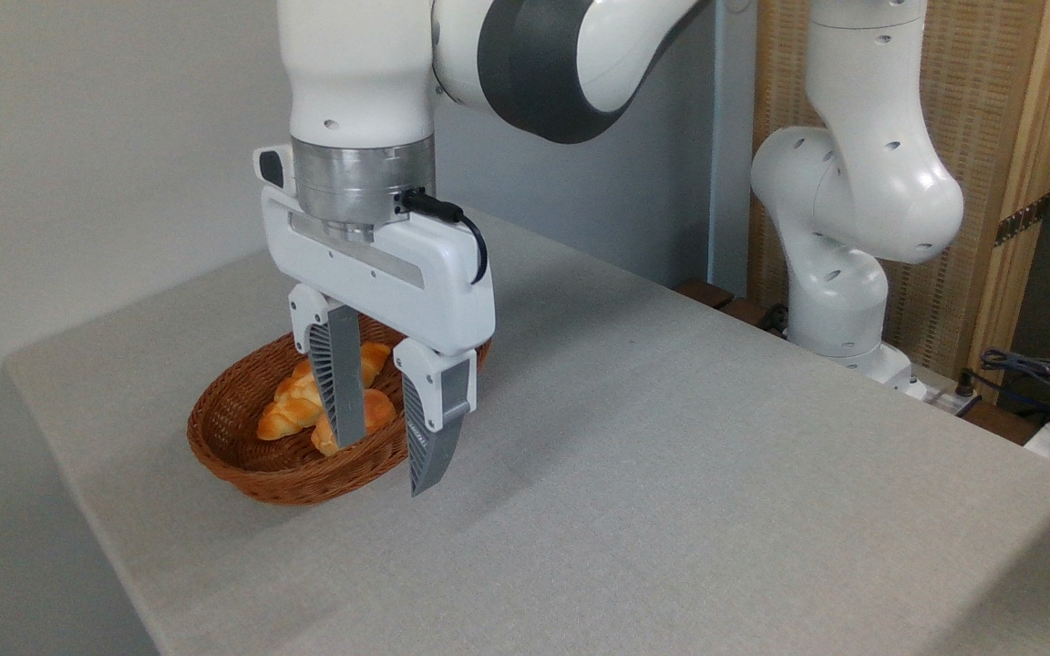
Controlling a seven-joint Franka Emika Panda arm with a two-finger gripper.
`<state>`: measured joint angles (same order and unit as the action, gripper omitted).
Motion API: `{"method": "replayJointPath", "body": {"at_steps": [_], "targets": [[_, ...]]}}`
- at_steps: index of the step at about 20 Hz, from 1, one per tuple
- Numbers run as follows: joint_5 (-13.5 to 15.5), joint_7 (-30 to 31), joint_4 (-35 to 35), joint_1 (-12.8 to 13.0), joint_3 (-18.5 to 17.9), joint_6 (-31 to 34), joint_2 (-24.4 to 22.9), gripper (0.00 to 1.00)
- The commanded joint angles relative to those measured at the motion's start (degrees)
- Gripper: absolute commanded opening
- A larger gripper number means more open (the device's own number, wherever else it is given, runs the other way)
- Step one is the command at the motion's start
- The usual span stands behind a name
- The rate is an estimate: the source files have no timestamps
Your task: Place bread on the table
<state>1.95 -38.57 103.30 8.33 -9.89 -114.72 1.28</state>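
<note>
Gripper (pixel 386 456) hangs over the near-right rim of the wicker basket (pixel 224 437), fingers pointing straight down. Jaws stand apart with a clear gap, nothing between them. Left finger (pixel 343 383) overlaps the basket interior in this view; right finger (pixel 434 428) sits in front of the rim, tip lower in the picture.

The bread (pixel 293 405), a small crescent-shaped roll, lies in the basket, running diagonally from lower left toward upper right. Its middle goes behind the left finger. A shorter rounder roll (pixel 377 415) lies beside it on the near side, touching or nearly so, also partly hidden by the finger.

Depth is hard to judge from one camera: I can't tell whether the fingertips are inside the basket or just above it, nearer to the camera. Looks like above, not yet at bread height.

Judgement: pick not yet made, task at the start. The vertical wrist and the open jaws make sense for a top-down grab across the crescent's short axis. The jaw line seems roughly crosswise to the crescent, which suits that.

Risks: the roll crowds the crescent, so a finger could land on it or pinch both. The basket wall on the near side limits finger clearance.

The table (pixel 671 456) is bare light-grey cloth right of the basket, an easy drop zone.
</note>
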Motion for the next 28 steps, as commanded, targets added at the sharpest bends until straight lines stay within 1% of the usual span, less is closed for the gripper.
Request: {"method": "replayJointPath", "body": {"at_steps": [1,3,5,6,7,9,12,13,15,17,18,20,21,25,28], "targets": [[0.51,0.77,0.06,0.9,1.37,0.29,0.04,1.0],[1.04,1.65,0.32,1.07,1.46,0.29,0.13,1.0],[2.26,2.01,0.33,1.07,2.5,0.38,0.13,1.0],[3.4,2.44,0.33,1.07,3.64,0.55,0.22,1.0],[3.85,2.97,0.33,1.07,4.18,0.64,0.22,1.0],[5.95,7.34,0.41,1.07,7.85,0.91,0.22,1.0],[6.14,8.95,0.68,1.07,11.55,0.99,0.57,1.0],[6.22,9.3,0.76,1.07,13.74,1.26,0.83,1.0],[6.23,11.23,0.77,1.07,17.0,2.4,1.36,1.0],[6.31,11.41,0.77,1.07,19.02,2.58,1.79,1.0],[6.57,11.41,0.77,1.07,19.56,2.58,2.06,1.0],[8.24,11.76,0.94,1.07,22.01,2.66,3.37,1.0],[8.25,11.76,1.12,1.07,23.33,2.66,4.25,1.0],[8.25,11.68,1.03,1.07,25.71,2.05,7.59,1.0],[8.16,11.24,1.03,1.07,25.71,1.7,8.65,1.0]]}}
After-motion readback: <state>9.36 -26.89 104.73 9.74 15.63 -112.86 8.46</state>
